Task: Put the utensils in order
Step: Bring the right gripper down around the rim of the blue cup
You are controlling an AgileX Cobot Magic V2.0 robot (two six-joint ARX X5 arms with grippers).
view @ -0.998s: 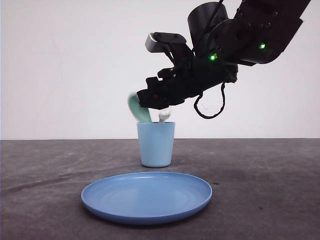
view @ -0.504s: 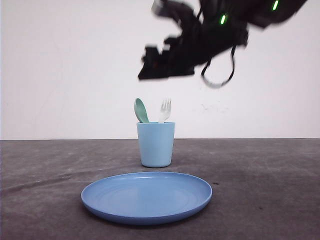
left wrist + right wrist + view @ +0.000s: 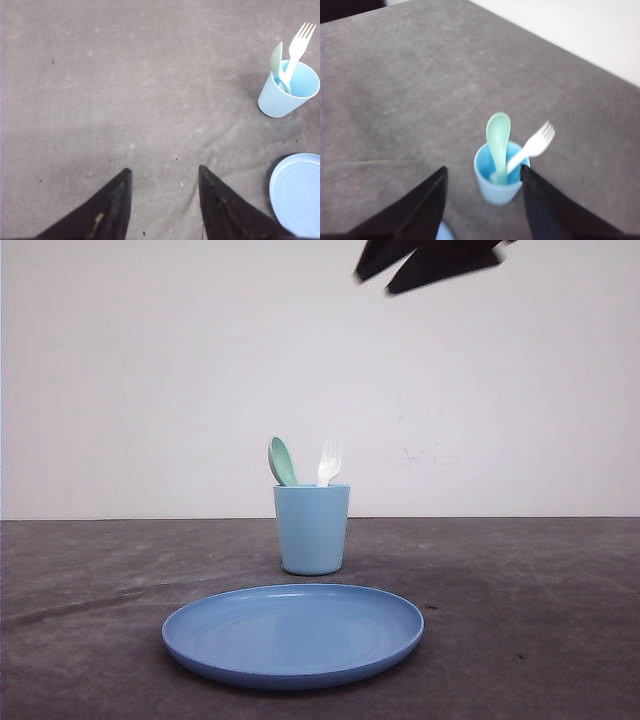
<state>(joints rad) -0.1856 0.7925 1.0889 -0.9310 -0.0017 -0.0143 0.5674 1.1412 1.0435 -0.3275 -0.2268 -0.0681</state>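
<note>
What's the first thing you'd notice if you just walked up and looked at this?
Probably the light blue cup standing in the middle of the dark table, with a mint-green spoon and a white fork poking out of its top. Right in front of it lies a big round blue plate with nothing on it. High above, the right gripper hangs open over the cup.

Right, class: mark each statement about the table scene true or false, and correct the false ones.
1. The fork stands in the cup. True.
2. The spoon lies on the plate. False: it stands in the cup, bowl up.
3. The plate holds food. False: it is bare.
4. The right tool is open and holds nothing. True.
5. The left tool grips the cup. False: it is open above the bare table, apart from the cup.
</note>
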